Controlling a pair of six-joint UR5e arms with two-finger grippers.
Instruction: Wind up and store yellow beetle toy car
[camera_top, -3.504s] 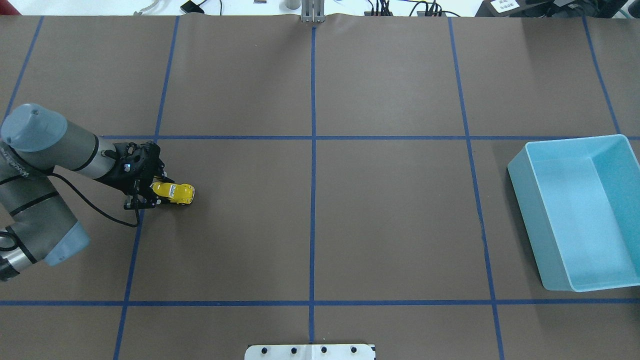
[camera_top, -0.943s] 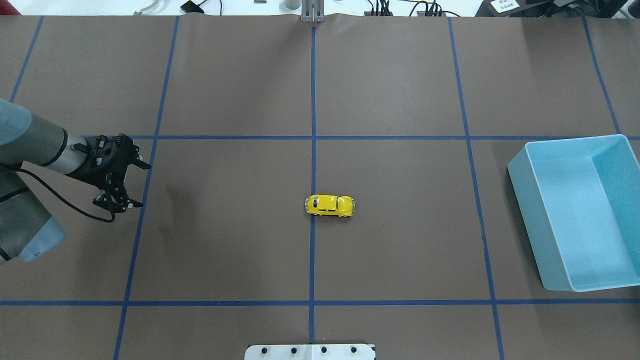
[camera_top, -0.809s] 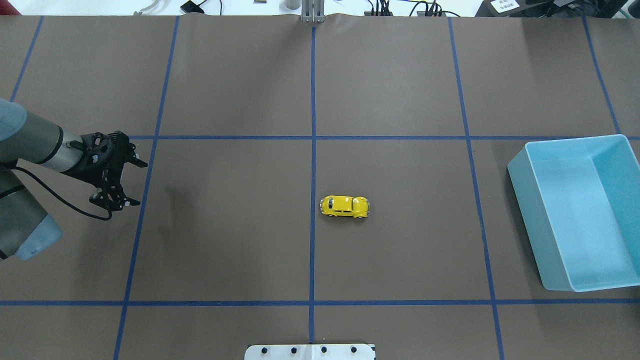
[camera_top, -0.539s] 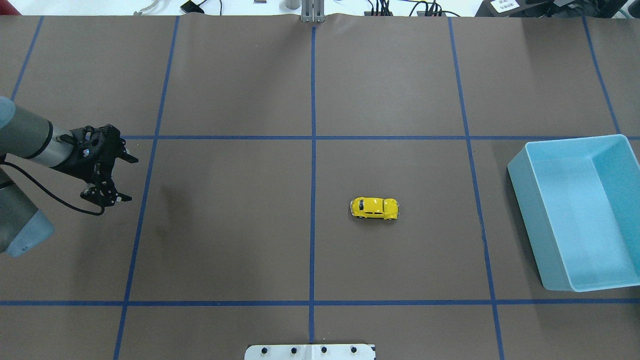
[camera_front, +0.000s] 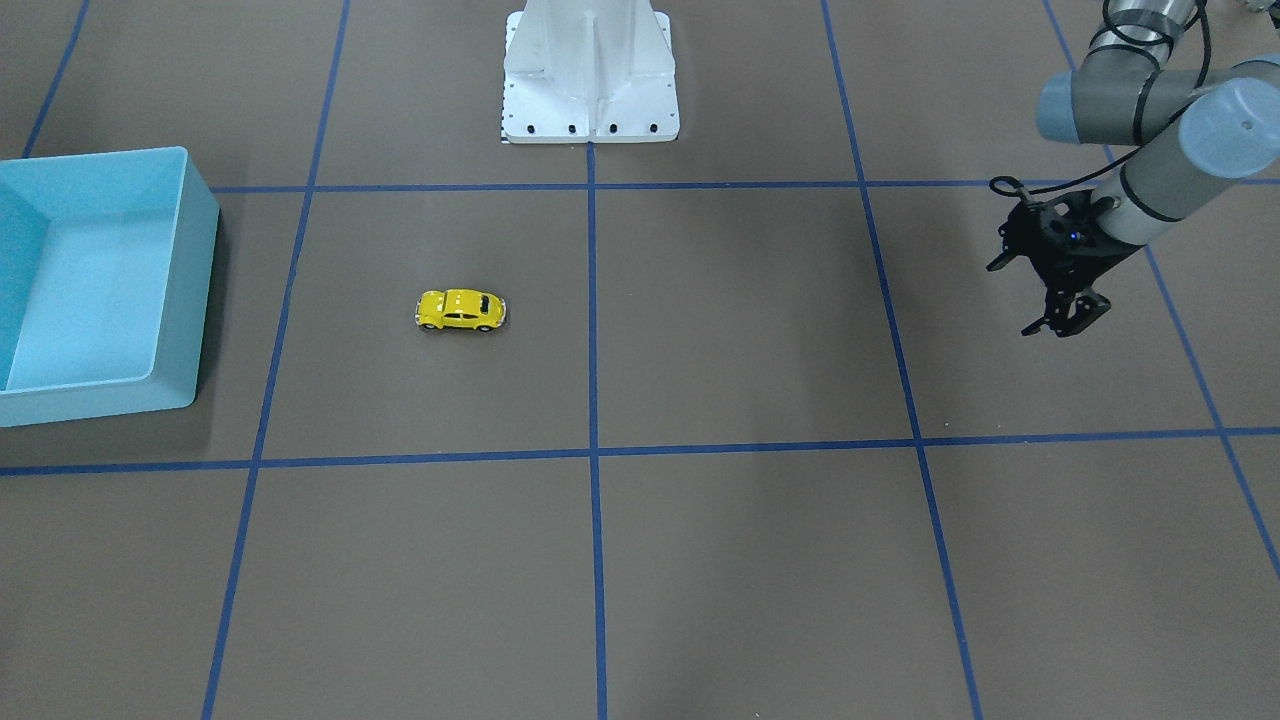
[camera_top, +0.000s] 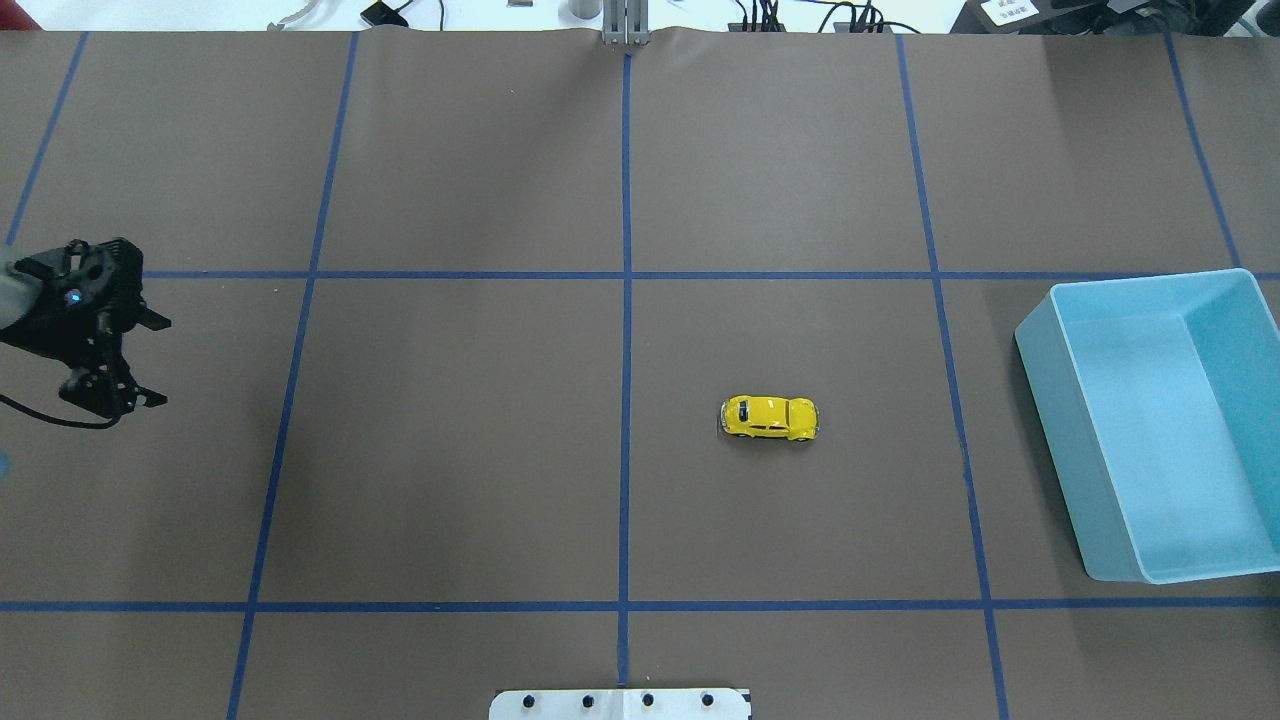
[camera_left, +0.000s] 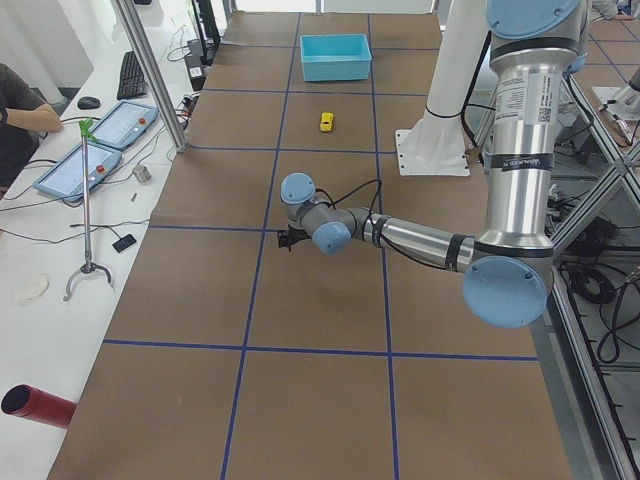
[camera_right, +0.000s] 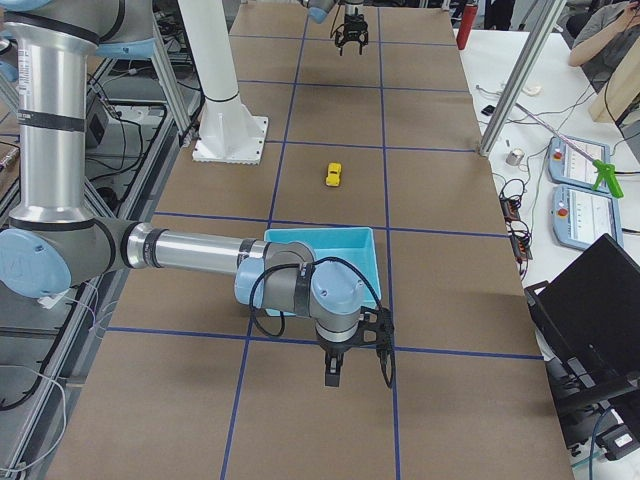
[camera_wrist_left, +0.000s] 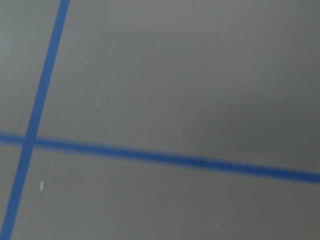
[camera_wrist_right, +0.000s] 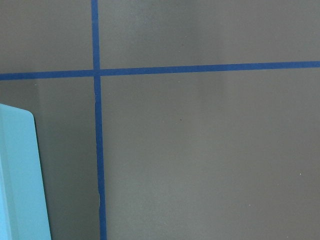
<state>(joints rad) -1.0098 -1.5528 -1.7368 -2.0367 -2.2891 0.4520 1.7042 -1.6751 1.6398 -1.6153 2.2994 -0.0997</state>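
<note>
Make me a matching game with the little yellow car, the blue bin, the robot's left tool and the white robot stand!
Things:
1. yellow beetle toy car
2. light blue bin
3. left tool
4. white robot base

Descriptions:
A. open, holding nothing
B. in the middle, on the robot's side
C. on its wheels, nothing touching it
D. at the right edge of the overhead view

Pairs: 1-C, 2-D, 3-A, 4-B
</note>
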